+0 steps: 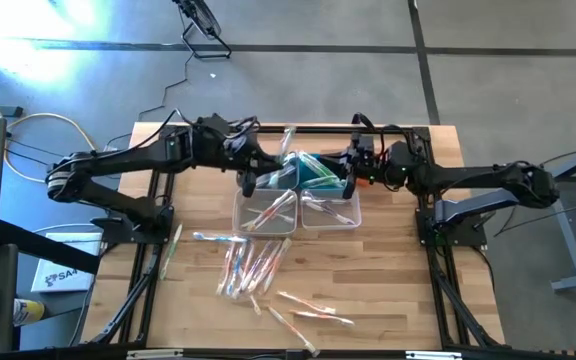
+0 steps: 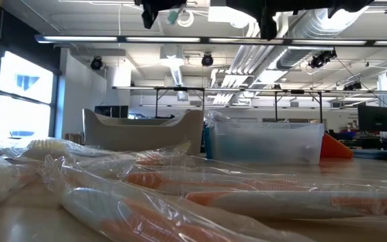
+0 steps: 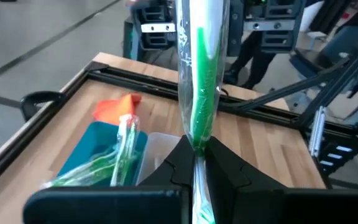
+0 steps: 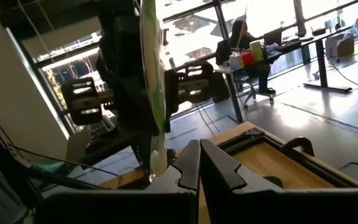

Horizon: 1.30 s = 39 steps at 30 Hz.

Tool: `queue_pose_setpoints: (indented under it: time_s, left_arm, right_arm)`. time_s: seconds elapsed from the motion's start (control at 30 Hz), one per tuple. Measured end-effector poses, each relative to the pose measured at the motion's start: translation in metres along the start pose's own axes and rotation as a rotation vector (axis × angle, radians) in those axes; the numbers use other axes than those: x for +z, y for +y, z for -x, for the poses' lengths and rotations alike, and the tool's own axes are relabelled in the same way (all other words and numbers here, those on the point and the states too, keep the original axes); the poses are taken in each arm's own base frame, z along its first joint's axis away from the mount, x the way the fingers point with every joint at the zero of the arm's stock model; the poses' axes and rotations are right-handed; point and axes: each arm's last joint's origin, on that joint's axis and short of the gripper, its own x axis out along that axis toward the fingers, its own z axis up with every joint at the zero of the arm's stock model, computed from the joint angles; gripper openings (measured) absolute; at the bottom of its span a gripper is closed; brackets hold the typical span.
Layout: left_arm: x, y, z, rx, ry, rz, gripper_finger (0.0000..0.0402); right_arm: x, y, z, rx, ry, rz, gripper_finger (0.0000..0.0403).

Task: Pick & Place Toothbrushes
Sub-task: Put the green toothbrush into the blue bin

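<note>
Left wrist view – left gripper point(image 3: 194, 163) clamped on green toothbrush point(image 3: 199, 81), raised above bins point(image 1: 298, 205). Right gripper point(image 4: 194, 163) pinched together, empty, alongside. More toothbrushes point(image 1: 253, 265) scattered on table point(image 1: 388, 270).

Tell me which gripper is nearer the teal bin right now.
Right, narrowly. The left gripper, shut on a green toothbrush, hovers just off the teal bin's left edge. The right gripper, shut, sits over the bin.
</note>
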Motion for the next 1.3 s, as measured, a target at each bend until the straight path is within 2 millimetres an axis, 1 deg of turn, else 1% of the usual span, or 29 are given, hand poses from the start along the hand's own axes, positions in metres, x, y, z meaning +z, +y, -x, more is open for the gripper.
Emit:
queue_pose_setpoints:
  time_s: [0.07, 0.23, 0.33, 0.4, 0.6, 0.67, 0.73, 0.83, 0.97, 1.1, 1.3]
  left_arm:
    - [0.001, 0.004, -0.003, -0.013, -0.016, -0.002, 0.0016]
    - [-0.002, 0.011, -0.01, -0.032, 0.009, 0.008, 0.0016]
    - [-0.004, 0.012, -0.015, -0.037, 0.018, 0.004, 0.0016]
    - [-0.005, 0.013, -0.017, -0.038, 0.023, 0.004, 0.0016]
    - [-0.007, 0.013, -0.02, -0.059, 0.029, 0.004, 0.0016]
    - [-0.007, 0.013, -0.021, -0.064, 0.027, 0.004, 0.0016]
    - [-0.005, 0.012, -0.021, -0.075, 0.01, 0.0, 0.0016]
    - [-0.005, 0.013, -0.022, -0.08, 0.01, 0.001, 0.0016]
    - [-0.006, 0.013, -0.023, -0.081, 0.012, 0.002, 0.0016]
    - [-0.007, 0.013, -0.024, -0.082, 0.02, 0.005, 0.0016]
    - [-0.009, 0.014, -0.026, -0.084, 0.036, 0.009, 0.0016]
  right_arm:
    - [-0.003, -0.001, -0.004, 0.01, 0.0, -0.001, 0.0003]
    - [-0.005, 0.0, -0.013, 0.046, -0.059, 0.001, 0.0004]
    - [-0.007, 0.0, -0.018, 0.058, -0.091, 0.003, 0.0022]
    - [-0.009, -0.001, -0.02, 0.06, -0.097, 0.003, 0.0046]
    - [-0.014, -0.001, -0.026, 0.064, -0.107, -0.002, 0.0145]
    - [-0.016, -0.002, -0.027, 0.07, -0.106, -0.002, 0.017]
    - [-0.018, -0.002, -0.03, 0.073, -0.109, -0.009, 0.0186]
    - [-0.021, -0.003, -0.034, 0.085, -0.127, -0.029, 0.0195]
    - [-0.026, -0.003, -0.039, 0.133, -0.135, -0.027, 0.0196]
    - [-0.03, -0.004, -0.043, 0.141, -0.135, -0.028, 0.0196]
    - [-0.032, -0.003, -0.055, 0.187, -0.113, -0.02, 0.0197]
